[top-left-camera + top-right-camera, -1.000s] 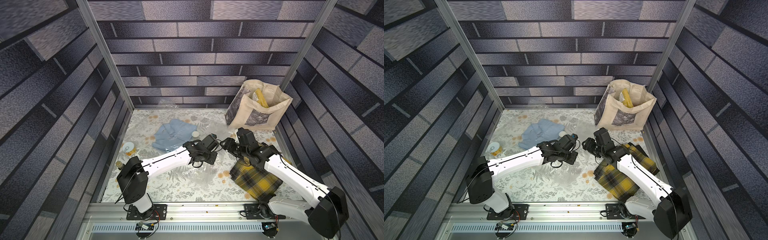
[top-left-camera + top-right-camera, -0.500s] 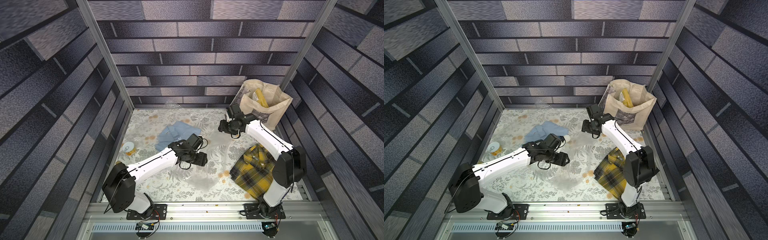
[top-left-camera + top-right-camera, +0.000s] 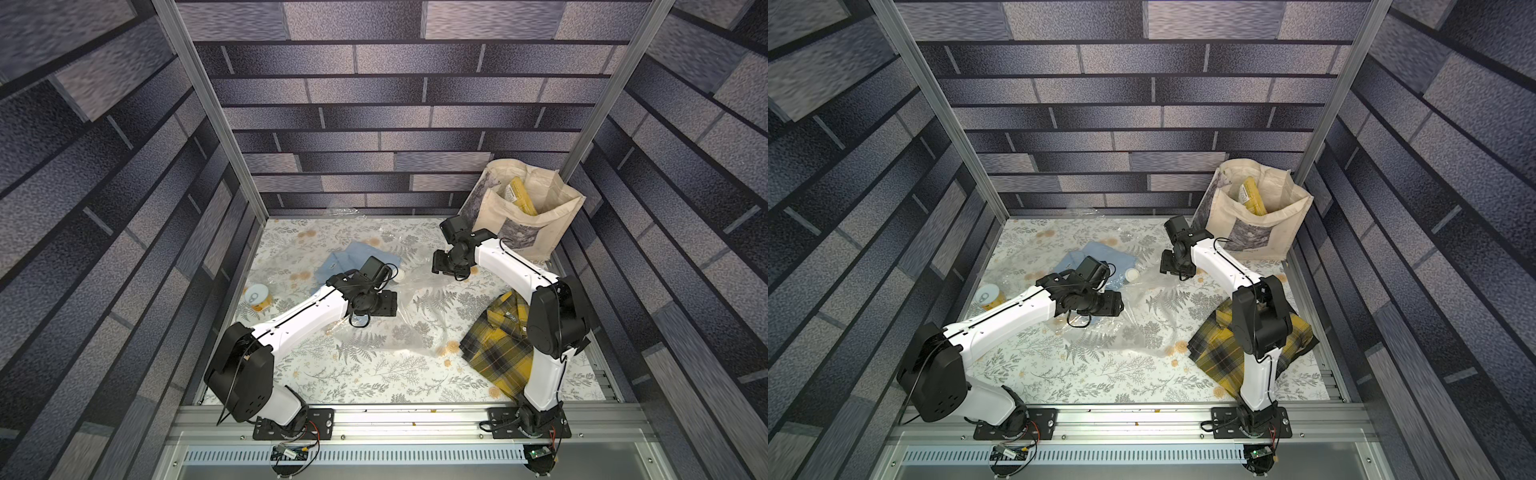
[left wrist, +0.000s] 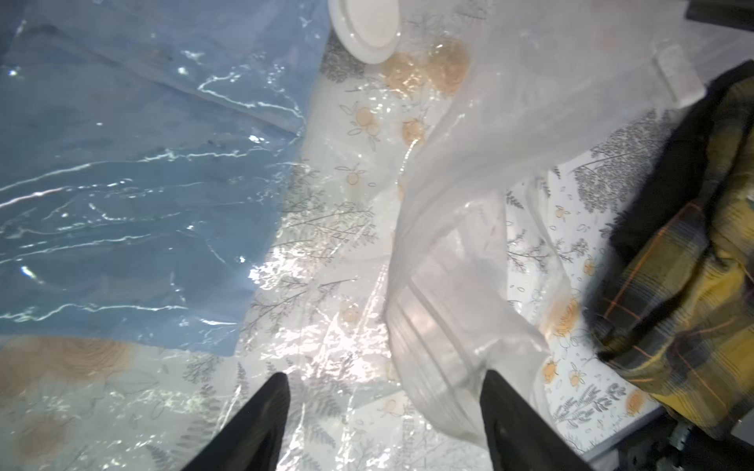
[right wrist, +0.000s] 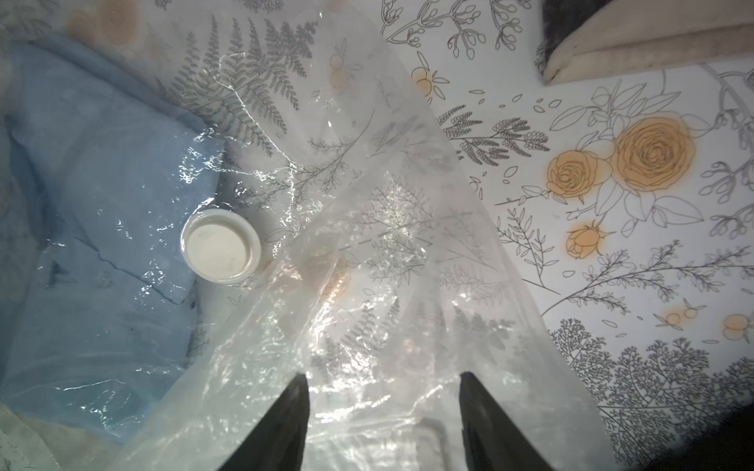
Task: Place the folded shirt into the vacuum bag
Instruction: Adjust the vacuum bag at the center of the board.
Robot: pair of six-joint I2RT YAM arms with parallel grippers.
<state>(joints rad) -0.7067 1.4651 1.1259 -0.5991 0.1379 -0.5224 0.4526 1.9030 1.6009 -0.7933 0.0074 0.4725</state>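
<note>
Nearest us, the folded yellow plaid shirt [image 3: 494, 349] lies flat on the flowered table [image 3: 374, 386], outside the vacuum bag [image 3: 415, 309] and partly hidden by the right arm's elbow. It is well apart from both pincers. Further in, the left gripper [image 4: 384, 374] hangs over the clear bag with its jaws spread wide and nothing clamped. A crumpled fold of the bag's edge rises just beside one finger [image 4: 518, 412] – we cannot tell whether they touch. Beyond it we see a blue shirt [image 3: 353, 259] through the plastic, beside the round white valve cap [image 5: 220, 246]. Further still, the right gripper [image 5: 383, 376] hovers above the bag's far side – jaws apart, holding nothing. At the back stands a beige tote bag [image 3: 536, 226].
</note>
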